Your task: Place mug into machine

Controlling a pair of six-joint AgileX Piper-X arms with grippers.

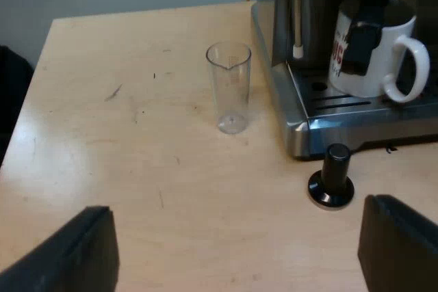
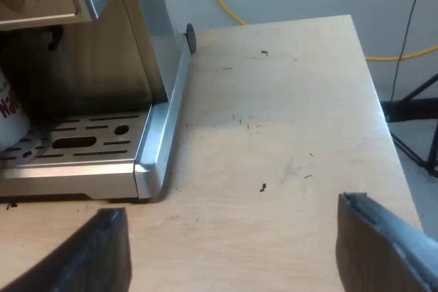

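A white mug (image 1: 383,59) with red lettering stands upright on the espresso machine's drip tray (image 1: 356,109), its handle turned outward. A dark shape hangs in front of the mug's upper part; I cannot tell what it is. My left gripper (image 1: 239,264) is open over the bare table, well short of the machine, with nothing between its fingers. In the right wrist view a sliver of the mug (image 2: 10,124) shows at the far end of the drip tray (image 2: 75,143). My right gripper (image 2: 239,258) is open and holds nothing, over the table beside the tray's corner.
A clear measuring glass (image 1: 229,87) stands upright on the wooden table (image 1: 102,135) close to the machine's side. A tamper with a black knob (image 1: 333,177) stands just before the tray's front edge. The steam wand (image 1: 298,25) hangs over the tray's corner.
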